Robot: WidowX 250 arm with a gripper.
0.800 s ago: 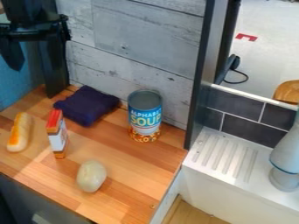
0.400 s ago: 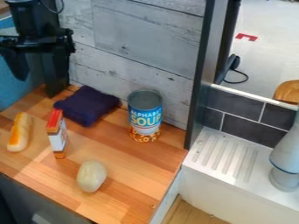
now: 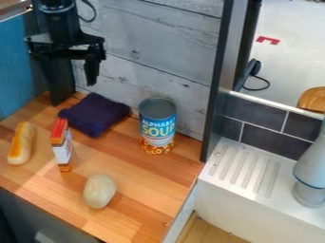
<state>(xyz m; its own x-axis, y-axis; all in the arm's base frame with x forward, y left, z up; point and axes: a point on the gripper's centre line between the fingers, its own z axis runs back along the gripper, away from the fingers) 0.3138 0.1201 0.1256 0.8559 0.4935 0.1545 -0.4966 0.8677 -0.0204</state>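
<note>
Cloth (image 3: 95, 114) of dark navy, folded into a thick, rumpled, roughly square pad, lies on the wooden counter (image 3: 143, 190) near the pale wall boards (image 3: 149, 45). The black gripper (image 3: 72, 84) hangs at the upper left of the view, pointing down, its fingers spread apart. The cloth is below it and slightly to its right in the view, not touching it, with the soup can (image 3: 157, 126) to the cloth's right and the small upright box (image 3: 62, 146) nearer the camera.
</note>
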